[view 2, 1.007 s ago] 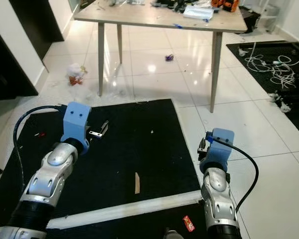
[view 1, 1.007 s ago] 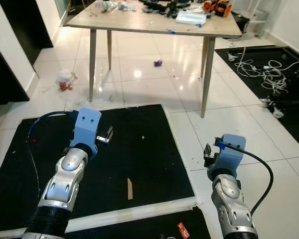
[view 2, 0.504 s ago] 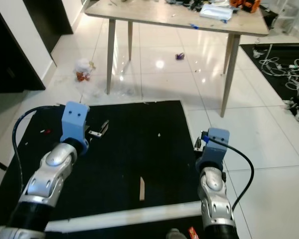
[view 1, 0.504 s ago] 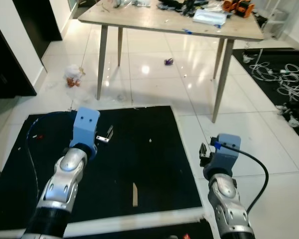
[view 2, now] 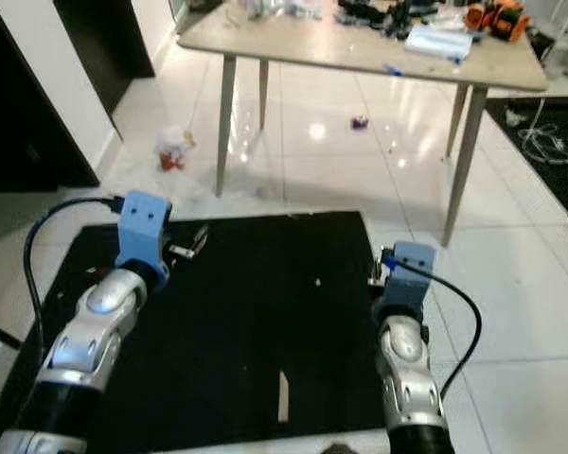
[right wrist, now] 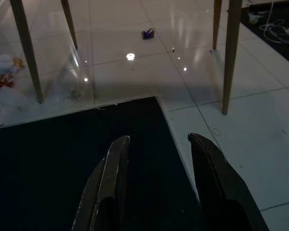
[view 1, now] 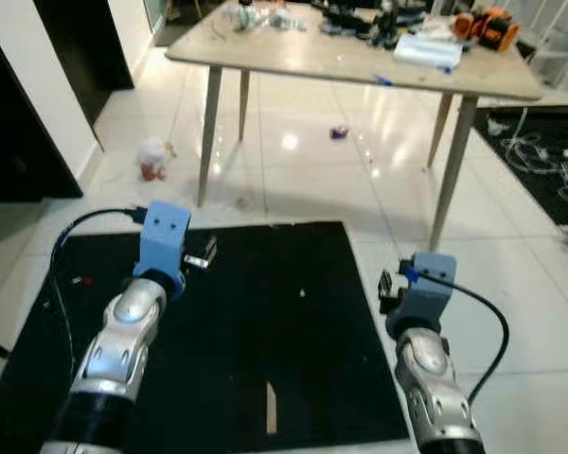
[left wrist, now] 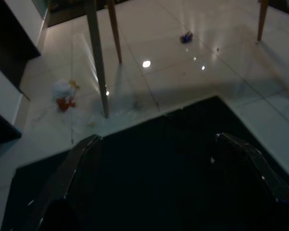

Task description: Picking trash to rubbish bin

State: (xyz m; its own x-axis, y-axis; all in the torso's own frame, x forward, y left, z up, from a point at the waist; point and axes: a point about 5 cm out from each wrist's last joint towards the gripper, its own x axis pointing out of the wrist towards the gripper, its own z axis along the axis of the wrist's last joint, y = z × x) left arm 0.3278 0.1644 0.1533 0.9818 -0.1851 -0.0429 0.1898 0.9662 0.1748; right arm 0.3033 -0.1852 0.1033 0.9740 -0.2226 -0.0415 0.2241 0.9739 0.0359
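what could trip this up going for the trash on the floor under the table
The purple scrap lies under the table, so its legs could catch an arm reaching in. The white and red trash sits near the wall, a tight spot. Both the left gripper and right gripper are open and empty near the black mat, far from either piece.

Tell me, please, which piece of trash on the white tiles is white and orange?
The crumpled white-and-orange piece left of the table's front left leg; the other piece, under the table, is small and purple.
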